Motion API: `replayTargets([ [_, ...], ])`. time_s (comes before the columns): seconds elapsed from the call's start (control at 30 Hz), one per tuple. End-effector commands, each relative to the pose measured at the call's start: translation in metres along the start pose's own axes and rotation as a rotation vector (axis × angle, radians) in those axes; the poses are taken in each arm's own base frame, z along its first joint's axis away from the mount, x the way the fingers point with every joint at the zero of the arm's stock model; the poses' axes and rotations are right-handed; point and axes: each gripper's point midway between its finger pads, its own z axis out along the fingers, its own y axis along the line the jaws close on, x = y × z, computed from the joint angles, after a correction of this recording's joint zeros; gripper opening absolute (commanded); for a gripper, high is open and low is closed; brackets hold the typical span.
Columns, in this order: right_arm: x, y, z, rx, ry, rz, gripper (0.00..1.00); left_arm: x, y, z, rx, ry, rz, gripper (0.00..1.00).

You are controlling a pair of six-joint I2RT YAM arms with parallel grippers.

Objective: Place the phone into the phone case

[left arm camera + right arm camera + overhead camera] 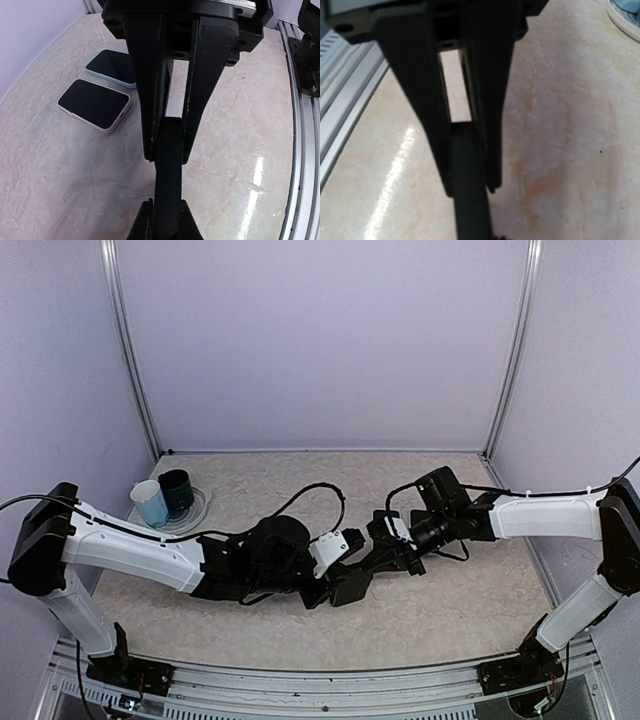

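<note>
A thin black slab [352, 584], a phone or a case seen edge-on, hangs above the table between both grippers. My left gripper [330, 588] is shut on one end of it; in the left wrist view my gripper [167, 152] pinches the slab [168, 190], and the other gripper's fingers [142, 225] clamp its far end. My right gripper [385, 558] is shut on the opposite end, as the right wrist view shows the gripper [470, 187] on the slab [468, 215]. A phone in a white case [95, 104] and a phone in a light blue case [112, 67] lie flat on the table.
A light blue cup [150, 503] and a dark cup [177, 491] stand on a plate [196, 512] at the back left; the plate's rim also shows in the right wrist view [625, 17]. The metal front rail [300, 130] runs along the table's near edge.
</note>
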Motion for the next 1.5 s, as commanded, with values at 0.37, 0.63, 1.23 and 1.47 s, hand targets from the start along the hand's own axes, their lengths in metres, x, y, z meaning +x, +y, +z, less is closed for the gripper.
replayTargets([
  [0.37,-0.008,0.011,-0.008,0.027,-0.060,0.058,0.62,-0.048,0.012,-0.031,-0.051,-0.148,-0.042,0.00],
  [0.63,-0.026,0.004,-0.002,0.068,-0.120,0.011,0.64,-0.091,-0.017,-0.065,0.041,-0.260,0.011,0.00],
  [1.23,-0.091,0.034,-0.030,-0.021,-0.265,-0.107,0.00,-0.099,-0.011,-0.087,-0.018,-0.276,0.018,0.65],
  [1.47,-0.133,0.047,-0.059,-0.011,-0.364,-0.191,0.00,-0.071,-0.019,-0.088,-0.033,-0.341,0.071,0.71],
])
